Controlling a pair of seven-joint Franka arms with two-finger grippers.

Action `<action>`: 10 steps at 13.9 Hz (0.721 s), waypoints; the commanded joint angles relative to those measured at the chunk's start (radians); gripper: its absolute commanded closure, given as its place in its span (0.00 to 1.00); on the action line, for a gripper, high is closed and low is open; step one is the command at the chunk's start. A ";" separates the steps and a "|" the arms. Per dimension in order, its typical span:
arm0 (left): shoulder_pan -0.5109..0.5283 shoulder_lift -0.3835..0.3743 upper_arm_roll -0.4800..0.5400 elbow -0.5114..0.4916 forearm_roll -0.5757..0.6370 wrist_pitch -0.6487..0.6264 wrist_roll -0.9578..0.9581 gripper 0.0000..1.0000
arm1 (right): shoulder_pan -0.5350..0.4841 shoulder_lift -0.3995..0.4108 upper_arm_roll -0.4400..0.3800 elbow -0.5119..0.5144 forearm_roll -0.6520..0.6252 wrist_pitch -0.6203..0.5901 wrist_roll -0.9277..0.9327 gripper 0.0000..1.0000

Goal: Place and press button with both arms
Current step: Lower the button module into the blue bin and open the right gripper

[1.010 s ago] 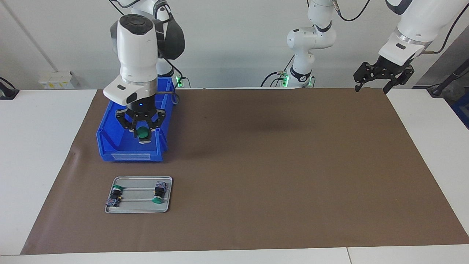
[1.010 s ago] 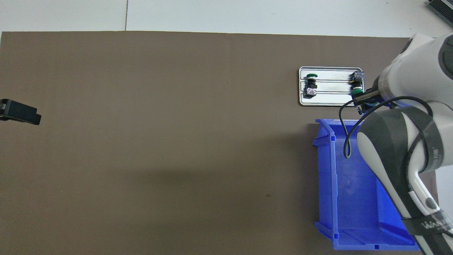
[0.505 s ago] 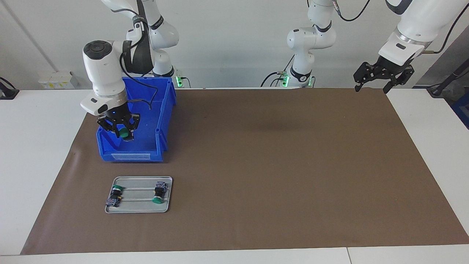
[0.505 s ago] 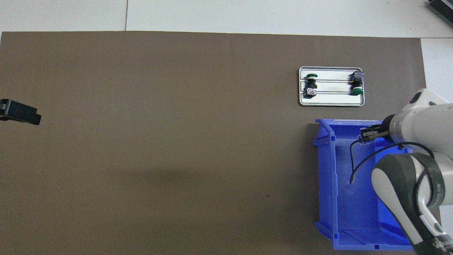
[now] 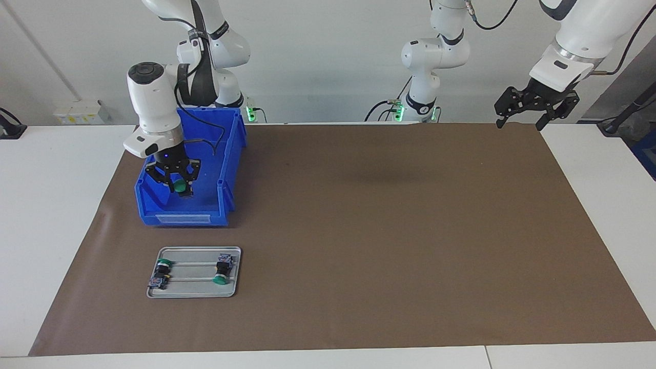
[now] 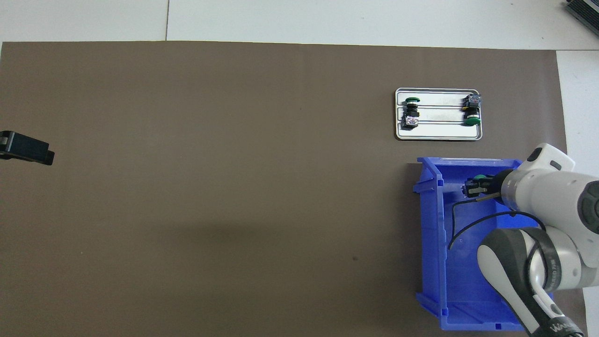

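Observation:
My right gripper (image 5: pixel 177 188) is shut on the button (image 5: pixel 178 186), whose green cap shows between the fingers. It hangs low over the inside of the blue bin (image 5: pixel 225 179), at the bin's end farther from the robots. The overhead view shows the same gripper (image 6: pixel 470 187), the button's cap (image 6: pixel 478 178) and the bin (image 6: pixel 433 210). My left gripper (image 5: pixel 518 123) is open and empty. It waits in the air over the mat's side edge, about halfway along it, at the left arm's end; its tip shows in the overhead view (image 6: pixel 28 150).
A metal tray (image 5: pixel 197 293) lies on the brown mat, farther from the robots than the bin. It carries two other green-capped switches (image 5: pixel 162 273) (image 5: pixel 222 269). The tray (image 6: pixel 437 135) and both switches (image 6: pixel 411 112) (image 6: pixel 472 112) also show in the overhead view.
My right gripper, still holding the button, has come down from high above the bin's tray-side edge to low over the bin's inside. The left arm has not moved.

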 commanded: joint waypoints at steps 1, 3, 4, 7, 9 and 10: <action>0.012 -0.032 -0.005 -0.033 -0.009 -0.004 -0.001 0.00 | 0.002 0.005 -0.010 -0.013 0.025 0.036 0.002 1.00; 0.012 -0.032 -0.005 -0.033 -0.009 -0.004 -0.001 0.00 | 0.001 0.012 -0.013 -0.013 0.025 0.036 0.002 1.00; 0.011 -0.030 -0.005 -0.033 -0.009 -0.004 -0.001 0.00 | 0.001 0.012 -0.013 -0.013 0.025 0.036 0.002 1.00; 0.012 -0.030 -0.005 -0.033 -0.009 -0.004 -0.001 0.00 | 0.001 0.037 -0.015 -0.013 0.025 0.069 0.001 1.00; 0.012 -0.030 -0.005 -0.033 -0.009 -0.004 -0.001 0.00 | 0.001 0.057 -0.015 -0.013 0.025 0.089 0.002 1.00; 0.012 -0.030 -0.005 -0.033 -0.009 -0.004 -0.001 0.00 | -0.001 0.057 -0.015 -0.013 0.025 0.092 0.002 1.00</action>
